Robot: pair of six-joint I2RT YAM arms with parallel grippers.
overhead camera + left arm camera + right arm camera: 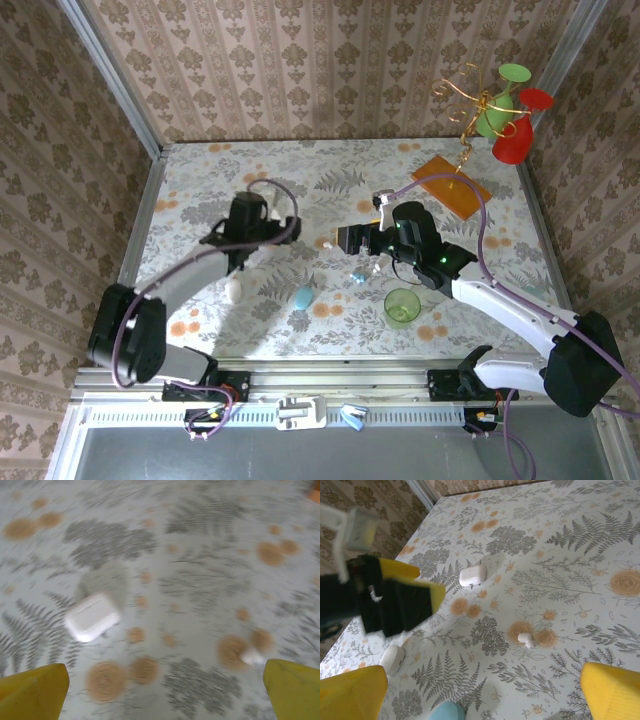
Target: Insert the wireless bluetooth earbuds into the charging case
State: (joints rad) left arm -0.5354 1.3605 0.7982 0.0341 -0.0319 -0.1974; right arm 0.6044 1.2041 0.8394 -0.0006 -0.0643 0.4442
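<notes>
Pickup step, I reckon: the tiny white plastic earbuds point(525, 639) sit loose on the floral-print table point(580, 555), near the small white boxy charging case point(472, 575). Both the left gripper point(164, 682) and right gripper point(482, 682) gape wide, holding nothing. Next needs a careful pinch on one bud. Blurry up close, but that case is shut.

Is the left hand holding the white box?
No, the small white rounded plastic case lies on the table, apart from the open left gripper.

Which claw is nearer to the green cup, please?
Right. The right claw hangs just up-left of the green cup in the top view; the left claw is farther left across the table.
</notes>
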